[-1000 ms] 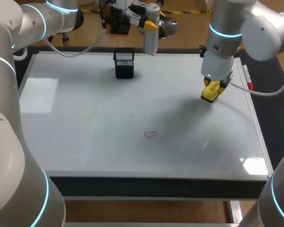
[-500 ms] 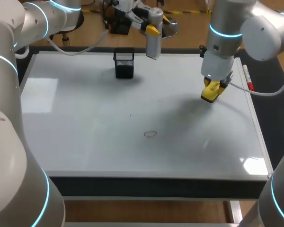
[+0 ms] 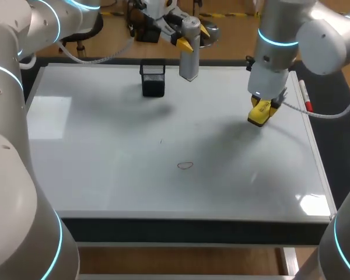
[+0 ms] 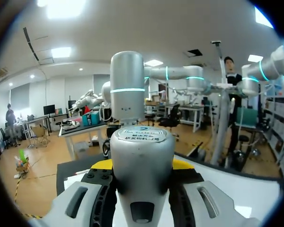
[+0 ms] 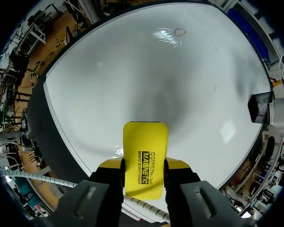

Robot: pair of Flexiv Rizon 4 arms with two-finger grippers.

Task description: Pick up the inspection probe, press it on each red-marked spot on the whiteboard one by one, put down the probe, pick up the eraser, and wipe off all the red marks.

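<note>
Since a second ago the left gripper [image 3: 191, 36], clamped on the silver probe [image 3: 189, 61], has drifted slightly right and nearer at top middle, near the black mesh cup [image 3: 153, 79]. The right gripper [image 5: 144, 168] grips the yellow eraser [image 5: 145, 142] (unmoved) over the whiteboard [image 3: 105, 175] at right; a red mark [image 3: 186, 165] sits near centre.

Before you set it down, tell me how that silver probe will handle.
The probe looks rigid and metallic, likely heavy for its size. Smooth but flat-sided, it is unlikely to roll laid flat; tall and narrow, it could tip upright.
</note>
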